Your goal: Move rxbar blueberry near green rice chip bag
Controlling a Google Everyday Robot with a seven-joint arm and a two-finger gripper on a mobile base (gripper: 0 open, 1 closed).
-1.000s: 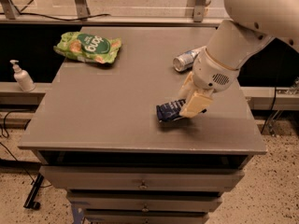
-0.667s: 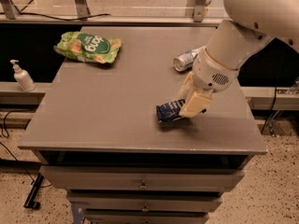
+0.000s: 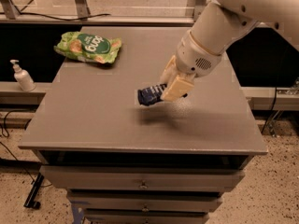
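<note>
Through the camera view I see the end effector [image 3: 168, 87] clamped on the rxbar blueberry [image 3: 149, 96], which is held just above the tabletop [image 3: 93, 106] near its middle (its shadow lies underneath). The green rice chip bag [image 3: 88, 46] lies at the far left corner, close to both edges and well apart from the bar. Bare surface runs between them. A pump bottle [image 3: 22, 76] stands beyond the left edge.

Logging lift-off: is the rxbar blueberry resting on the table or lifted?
Lifted: the pincer, above mid-table, is shut on the rxbar blueberry, whose shadow lies apart below it on the table.
</note>
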